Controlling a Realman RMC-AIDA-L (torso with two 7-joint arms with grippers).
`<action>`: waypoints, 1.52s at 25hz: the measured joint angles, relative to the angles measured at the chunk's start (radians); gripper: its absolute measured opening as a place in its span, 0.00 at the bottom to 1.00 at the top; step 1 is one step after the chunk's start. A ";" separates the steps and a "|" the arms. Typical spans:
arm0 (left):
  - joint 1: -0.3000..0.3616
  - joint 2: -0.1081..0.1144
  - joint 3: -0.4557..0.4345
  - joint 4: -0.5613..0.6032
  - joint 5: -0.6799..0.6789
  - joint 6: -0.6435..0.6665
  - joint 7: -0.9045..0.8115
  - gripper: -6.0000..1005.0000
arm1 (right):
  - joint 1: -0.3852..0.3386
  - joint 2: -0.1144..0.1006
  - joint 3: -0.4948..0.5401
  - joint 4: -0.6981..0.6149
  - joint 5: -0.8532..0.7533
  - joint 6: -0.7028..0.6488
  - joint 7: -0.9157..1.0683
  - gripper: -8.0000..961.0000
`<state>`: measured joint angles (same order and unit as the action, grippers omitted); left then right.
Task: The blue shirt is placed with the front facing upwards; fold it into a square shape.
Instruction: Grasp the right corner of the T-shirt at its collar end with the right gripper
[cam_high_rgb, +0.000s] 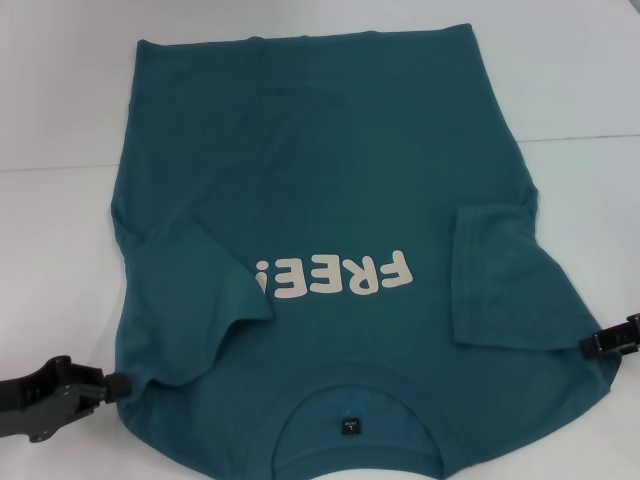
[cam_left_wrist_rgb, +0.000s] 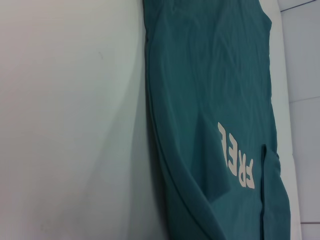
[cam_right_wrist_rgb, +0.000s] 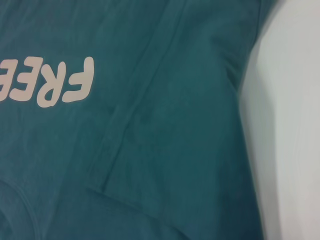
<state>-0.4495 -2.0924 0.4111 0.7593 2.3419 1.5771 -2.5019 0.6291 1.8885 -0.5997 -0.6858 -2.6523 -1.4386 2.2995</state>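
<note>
The blue shirt (cam_right_wrist_rgb: 165, 150) is seen close up, white lettering (cam_right_wrist_rgb: 50, 82) beside a folded-in sleeve hem (cam_right_wrist_rgb: 132, 112), on a white table (cam_right_wrist_rgb: 290, 125).

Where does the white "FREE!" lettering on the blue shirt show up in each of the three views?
Head view: white "FREE!" lettering, lower centre of the blue shirt, upside down.
Left wrist view: lettering lower right, running vertically, partly hidden.
Right wrist view: lettering at left edge, cut off.
Shared landmark: the folded-in sleeve beside the letter F.

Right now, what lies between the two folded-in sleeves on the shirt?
In the head view, the white FREE! lettering on the blue shirt lies between the left sleeve and right sleeve.
</note>
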 joint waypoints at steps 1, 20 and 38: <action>0.000 0.000 0.000 0.000 0.000 0.000 0.000 0.02 | 0.001 0.000 0.000 0.001 0.000 0.001 0.000 0.64; 0.001 0.000 0.000 0.000 -0.001 0.000 0.002 0.02 | 0.041 0.014 -0.002 0.042 0.023 -0.021 -0.005 0.62; 0.002 -0.002 -0.001 0.000 -0.003 -0.002 0.003 0.02 | 0.042 0.001 -0.008 0.029 0.065 -0.031 0.006 0.61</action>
<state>-0.4479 -2.0939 0.4096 0.7593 2.3384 1.5756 -2.4988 0.6713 1.8897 -0.6082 -0.6566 -2.5873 -1.4699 2.3054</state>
